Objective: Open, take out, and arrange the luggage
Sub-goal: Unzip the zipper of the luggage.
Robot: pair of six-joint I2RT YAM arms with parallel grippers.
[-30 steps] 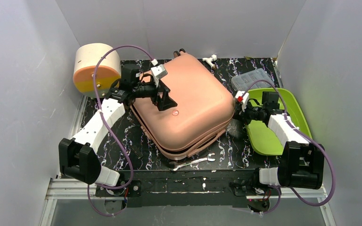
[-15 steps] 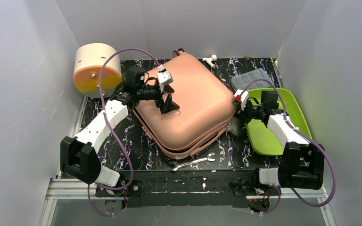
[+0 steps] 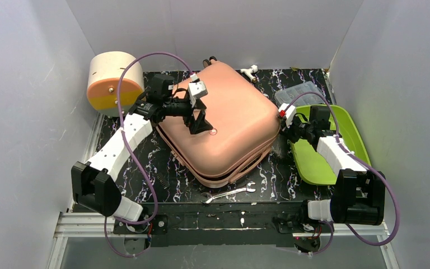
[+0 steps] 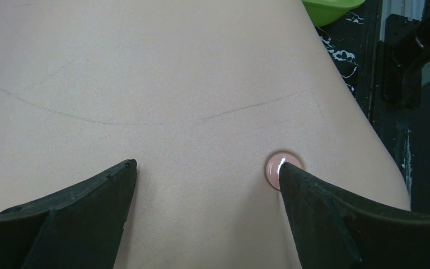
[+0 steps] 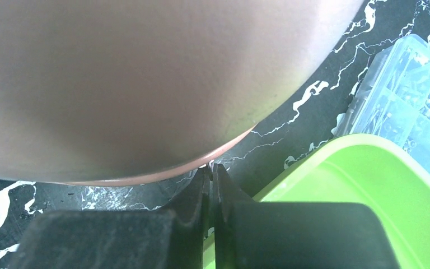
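luggage flat, turned diagonally, corner nearest

Top camera: high behind the arm bases, tilted down, whole table in frame. Left wrist cam: very close over the luggage lid, looking down at it. Right wrist cam: low, tight against the luggage's side beside the green tray. All three share the luggage.

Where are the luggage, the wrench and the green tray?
luggage (image 3: 235, 129): top external view, middle of pink shell.
wrench (image 3: 230, 193): top external view, middle of its shaft.
green tray (image 3: 309, 162): top external view, bare near floor.
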